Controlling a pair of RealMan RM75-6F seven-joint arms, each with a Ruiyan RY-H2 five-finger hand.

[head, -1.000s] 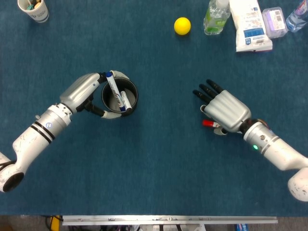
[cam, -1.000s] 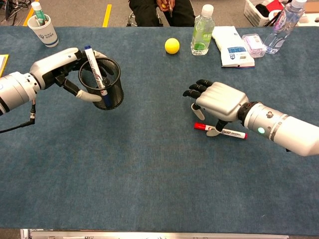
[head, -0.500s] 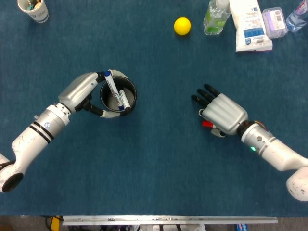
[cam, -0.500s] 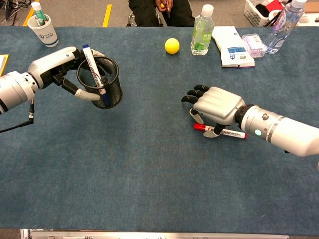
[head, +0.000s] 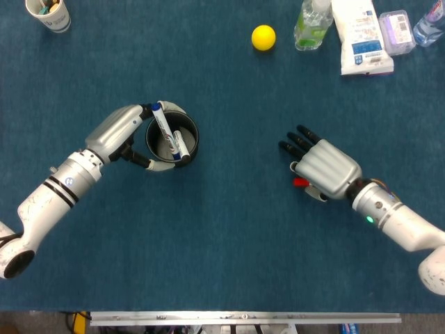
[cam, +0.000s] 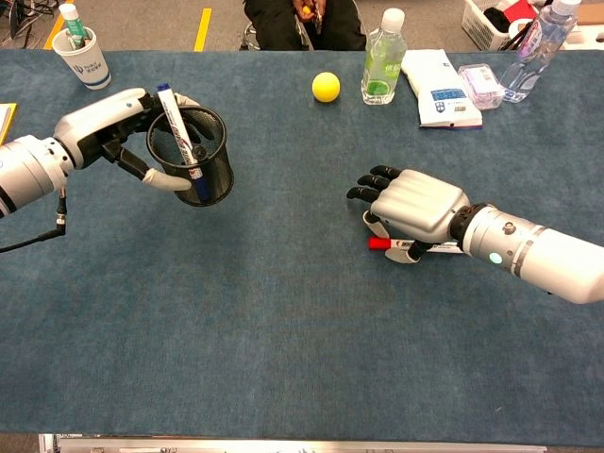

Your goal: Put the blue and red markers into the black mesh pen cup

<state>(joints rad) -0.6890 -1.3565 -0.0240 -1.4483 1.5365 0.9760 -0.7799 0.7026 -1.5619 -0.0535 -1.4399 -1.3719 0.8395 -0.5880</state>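
Observation:
The black mesh pen cup (head: 183,141) (cam: 209,168) stands left of centre. My left hand (head: 117,131) (cam: 102,124) grips it around the rim and wall. The blue marker (head: 165,129) (cam: 176,126) leans inside the cup, its top sticking out above the rim by my fingers. The red marker (head: 300,182) (cam: 379,243) lies flat on the table at the right. My right hand (head: 323,168) (cam: 413,206) hovers palm-down low over it with fingers stretched out. The red cap end and part of the white barrel show; the thumb sits beside the barrel, and I cannot see a grip.
Along the far edge stand a paper cup (head: 49,14) (cam: 81,57) at the left, a yellow ball (head: 263,37) (cam: 326,87), a clear bottle (head: 311,25) (cam: 381,57), a white packet (head: 361,38) (cam: 438,87), a small plastic box (cam: 480,84) and another bottle (cam: 528,49).
My right hand has shifted slightly over the red marker, hiding part of its white barrel. My left hand, the cup and the blue marker have barely shifted.

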